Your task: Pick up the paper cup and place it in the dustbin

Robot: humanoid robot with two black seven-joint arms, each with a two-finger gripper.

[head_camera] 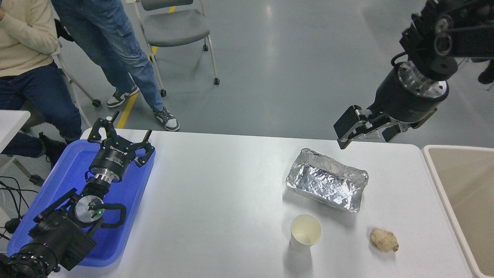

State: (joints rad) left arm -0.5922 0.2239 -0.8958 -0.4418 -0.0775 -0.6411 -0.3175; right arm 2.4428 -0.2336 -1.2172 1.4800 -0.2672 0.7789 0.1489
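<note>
The paper cup point(305, 233) stands upright near the table's front edge, white with a cream inside. The beige dustbin point(436, 170) sits off the table's right side, its pale rim running down the right edge of the picture. My right gripper point(364, 133) hangs open in the air above the table's far edge, behind the foil tray and well away from the cup, with nothing between its fingers. My left gripper point(117, 135) rests open over the blue tray at the lower left.
A crinkled silver foil tray point(327, 179) lies just behind the cup. A crumpled tan paper ball point(384, 239) sits to the cup's right. The blue tray point(127, 216) is at the table's left end. People and a wheeled chair point(175, 27) are beyond the far-left side.
</note>
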